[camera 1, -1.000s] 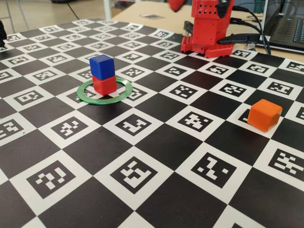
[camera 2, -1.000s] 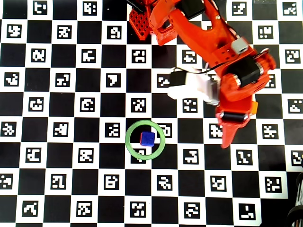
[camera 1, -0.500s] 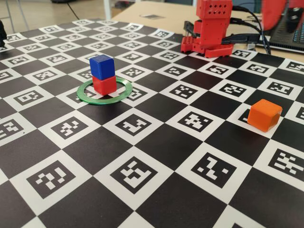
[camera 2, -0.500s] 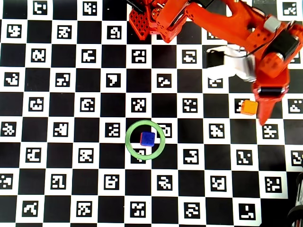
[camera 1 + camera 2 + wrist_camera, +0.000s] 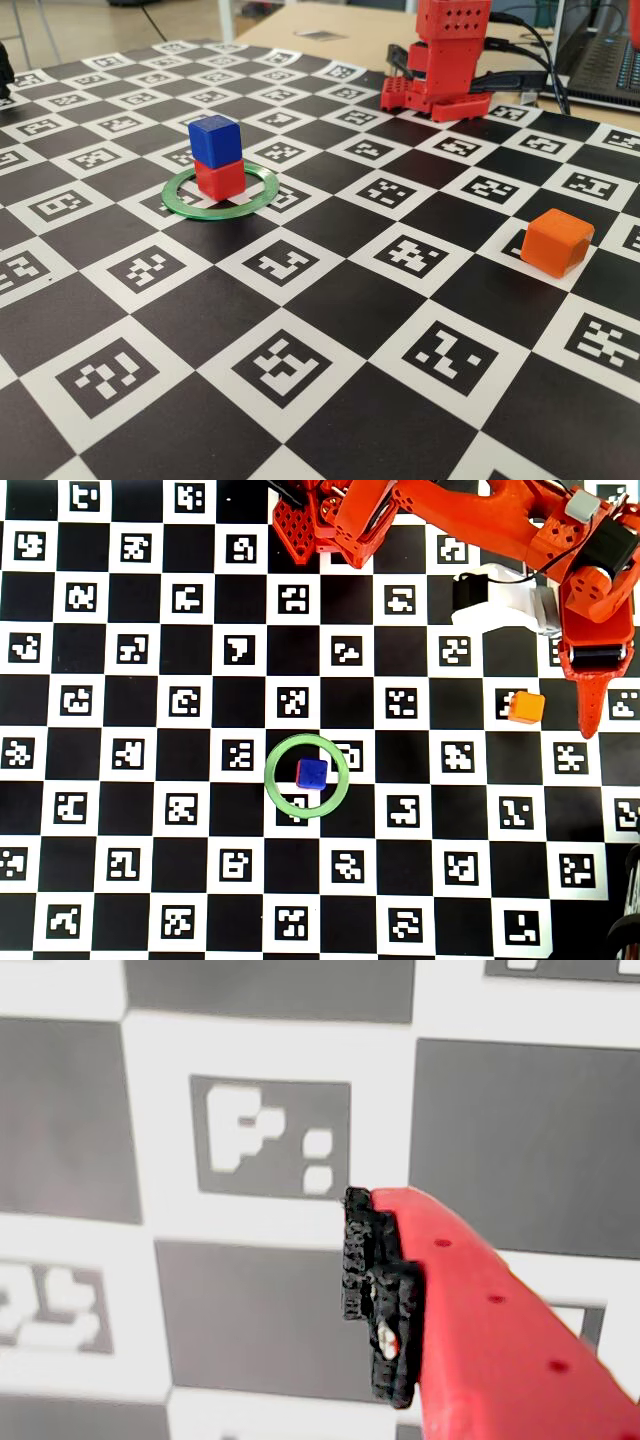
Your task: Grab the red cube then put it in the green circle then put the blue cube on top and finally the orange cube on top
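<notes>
Red cube: seated inside the green circle on the checkered desk. Blue cube: stacked squarely on the red cube; in the overhead view only its top is seen within the ring. Orange cube: alone on the desk, well apart from the stack, lying to the right in the fixed view. Gripper: held just to the right of the orange cube in the overhead view, apart from it; whether its fingers are spread or pressed together cannot be told.
</notes>
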